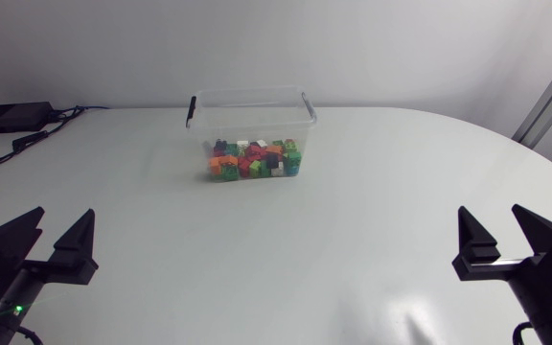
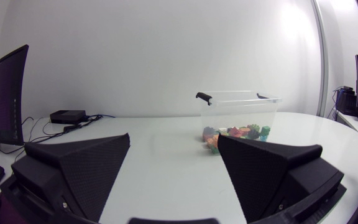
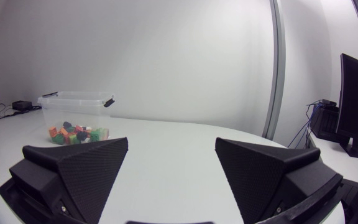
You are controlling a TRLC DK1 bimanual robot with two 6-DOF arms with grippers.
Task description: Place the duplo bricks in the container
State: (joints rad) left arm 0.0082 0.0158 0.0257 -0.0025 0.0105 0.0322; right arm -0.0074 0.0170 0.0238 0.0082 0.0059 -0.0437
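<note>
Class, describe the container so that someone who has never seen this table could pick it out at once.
On the white table, toward its far side, stands the container. It is a clear box with black handles, holding colourful duplo bricks; the flat black box at the far left corner is opaque.

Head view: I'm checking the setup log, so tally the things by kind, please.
Clear container: 1
Heap of duplo bricks: 1, too jumbled to count singly
Grippers: 2, left gripper and right gripper
Black box: 1
Total: 5
</note>
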